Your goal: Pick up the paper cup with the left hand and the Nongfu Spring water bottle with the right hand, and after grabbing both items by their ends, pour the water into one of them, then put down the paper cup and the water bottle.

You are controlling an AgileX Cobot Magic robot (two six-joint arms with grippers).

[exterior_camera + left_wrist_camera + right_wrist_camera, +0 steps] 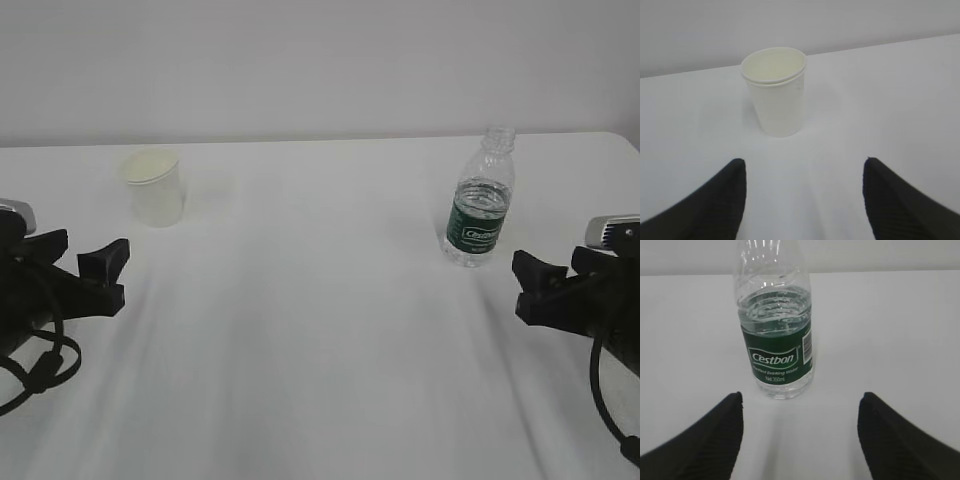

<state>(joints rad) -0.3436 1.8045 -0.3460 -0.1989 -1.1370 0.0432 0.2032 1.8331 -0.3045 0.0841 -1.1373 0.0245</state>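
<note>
The paper cup stands upright at the back left of the white table, pale cream with a rolled rim. My left gripper hovers open in front of it, nothing between its fingers. In the left wrist view the cup sits ahead of the open left gripper, well clear of both fingertips. The Cestbon water bottle, clear with a dark green label and no cap, stands upright at the right. Water fills it to above the label. My right gripper is open just short of the bottle, which sits left of centre in the right wrist view.
The white table runs back to a pale wall, and its far edge lies just behind the cup and bottle. Its right corner shows near the bottle. Bare tabletop lies between the two arms.
</note>
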